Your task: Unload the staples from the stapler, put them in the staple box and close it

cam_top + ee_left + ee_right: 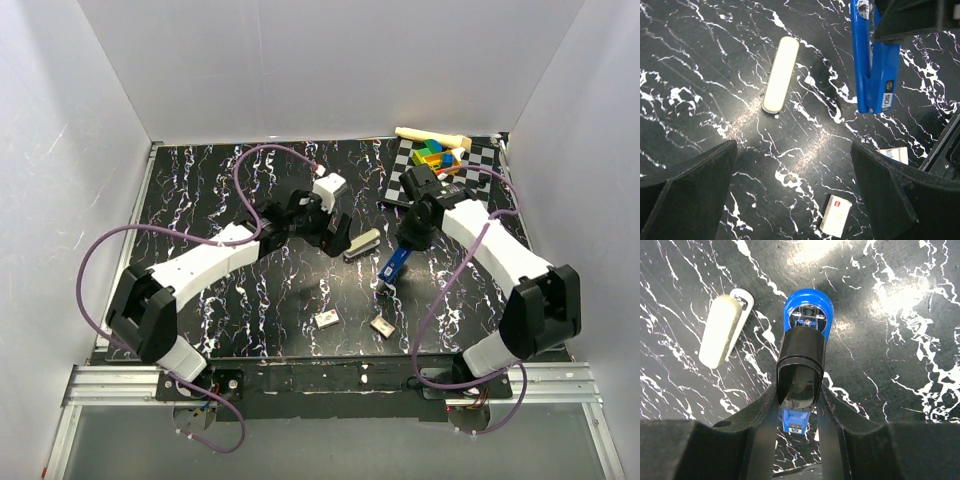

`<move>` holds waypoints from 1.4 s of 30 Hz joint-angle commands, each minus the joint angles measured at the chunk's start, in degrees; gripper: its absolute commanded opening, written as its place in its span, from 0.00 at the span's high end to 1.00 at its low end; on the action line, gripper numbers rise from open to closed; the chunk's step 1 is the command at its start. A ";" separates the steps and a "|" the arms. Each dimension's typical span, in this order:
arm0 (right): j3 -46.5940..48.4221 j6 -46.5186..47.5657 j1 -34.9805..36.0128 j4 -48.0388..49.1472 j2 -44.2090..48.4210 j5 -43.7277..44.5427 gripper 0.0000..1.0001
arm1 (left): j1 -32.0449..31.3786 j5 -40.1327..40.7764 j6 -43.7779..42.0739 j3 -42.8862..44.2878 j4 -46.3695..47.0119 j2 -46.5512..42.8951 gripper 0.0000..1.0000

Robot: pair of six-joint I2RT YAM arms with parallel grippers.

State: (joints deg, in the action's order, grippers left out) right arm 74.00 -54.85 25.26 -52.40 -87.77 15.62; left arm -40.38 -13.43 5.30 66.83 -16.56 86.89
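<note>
1. Stapler (394, 266) first: you have it in the right gripper (799, 396), whose fingers press on its two sides; it hangs steeply tilted over the marbled table (200, 190), one end down; whether that end touches the surface cannot be told.
2. Look at its body: from the left wrist it shows as two blue limbs joined at the lower end with a narrow gap between them; from the right wrist, bright metal shows inside the rounded blue end, and a glossy black part (799, 365) sits between the fingers; whether any staples are inside is hidden.
3. Judging progress: your grasp is made, but the unloading itself looks undone; no strip of staples lies anywhere in sight, so emptying the channel appears to be left.
4. Just beside the stapler, on the left arm's side, a pale elongated piece (781, 75) lies flat; whether it belongs to the stapler is unclear.
5. Your left gripper (794, 150) hovers on that same side of the stapler, jaws wide apart and empty; it seems free to help.
6. Nearer the arm bases than the stapler, and apart from it, lie two small pale boxes (327, 319) (382, 325); beyond the stapler sits a checkered board (480, 160); neither looks involved.
</note>
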 commanded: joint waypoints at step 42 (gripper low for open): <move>-15.64 13.72 -0.21 2.04 25.98 -17.81 0.99 | -4.18 1.65 -18.22 29.24 2.14 37.65 0.13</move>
State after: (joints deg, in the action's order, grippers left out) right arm 58.26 -41.32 25.15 -53.58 -63.13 0.95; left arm -44.38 -14.63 -11.90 94.02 -13.72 124.29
